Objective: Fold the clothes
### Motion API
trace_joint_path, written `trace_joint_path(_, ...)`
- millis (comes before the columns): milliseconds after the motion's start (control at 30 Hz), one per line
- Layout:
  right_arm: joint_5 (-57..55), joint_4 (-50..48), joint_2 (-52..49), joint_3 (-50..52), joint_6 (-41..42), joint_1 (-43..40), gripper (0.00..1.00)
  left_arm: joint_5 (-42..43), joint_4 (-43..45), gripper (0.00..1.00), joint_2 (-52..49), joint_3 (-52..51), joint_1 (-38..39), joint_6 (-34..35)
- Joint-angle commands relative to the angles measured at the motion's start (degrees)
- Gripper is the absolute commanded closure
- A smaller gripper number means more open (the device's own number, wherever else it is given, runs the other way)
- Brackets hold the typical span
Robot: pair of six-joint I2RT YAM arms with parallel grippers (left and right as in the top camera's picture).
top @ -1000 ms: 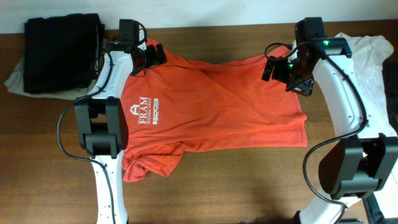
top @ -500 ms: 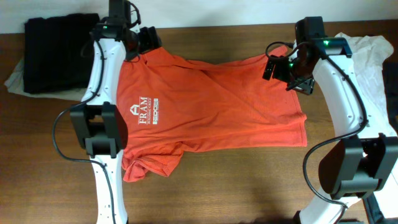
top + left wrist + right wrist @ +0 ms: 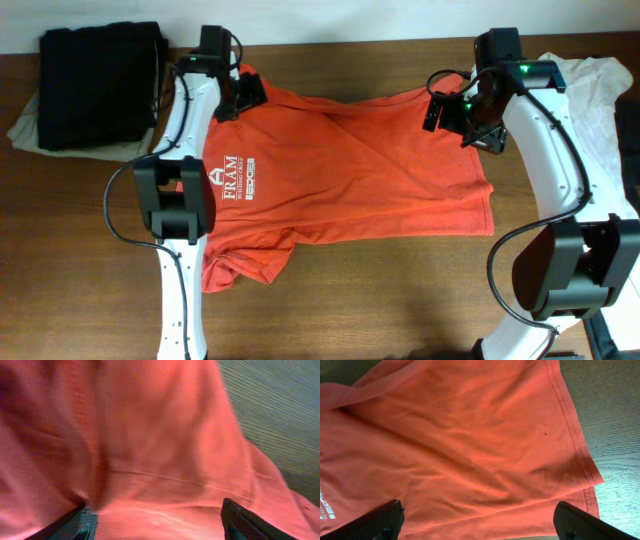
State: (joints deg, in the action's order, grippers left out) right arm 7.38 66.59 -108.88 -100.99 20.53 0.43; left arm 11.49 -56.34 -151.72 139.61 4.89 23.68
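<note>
We see the red-orange T-shirt (image 3: 340,165) lying spread across the middle of the table (image 3: 400,290), white lettering toward the left. At its upper-left corner the left gripper (image 3: 245,92) has its fingers (image 3: 80,522) spread wide over fabric. At the upper right, the right gripper (image 3: 450,108) also has its jaws wide apart. A black garment (image 3: 100,85) sits in the upper left.

My pincer (image 3: 480,522) stands spread wide, its dark fingers (image 3: 382,519) showing only at 7 and 5 o'clock with fabric lying between them. The red-orange T-shirt (image 3: 470,445) fills nearly everything I see, rumpled in soft folds. Its double-stitched hem (image 3: 570,425) runs from 1 o'clock down to a corner at about 4 o'clock. Beyond it, toward 3 o'clock, is bare wooden table (image 3: 615,420). A scrap of white lettering (image 3: 324,505) shows at 8 o'clock.
</note>
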Motion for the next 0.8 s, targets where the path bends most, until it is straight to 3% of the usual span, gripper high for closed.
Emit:
trace_joint_path(0,-0.6,0.0,-0.5,0.5,-0.6,0.0,0.01,-1.5,0.6,0.21,-0.4,0.2,-1.5,0.7)
trace_joint_path(533,-0.6,0.0,-0.5,0.5,-0.6,0.0,0.01,-0.3,5.8,0.23,-0.8,0.2,-0.5,0.7)
trace_joint_path(667,-0.6,0.0,-0.5,0.5,-0.6,0.0,0.01,0.3,5.7,0.38,-1.2,0.2,-0.5,0.7)
trace_joint_path(767,-0.6,-0.7,-0.5,0.5,-0.6,0.0,0.01,0.3,6.7,0.77,-1.2,0.2,-0.5,0.7)
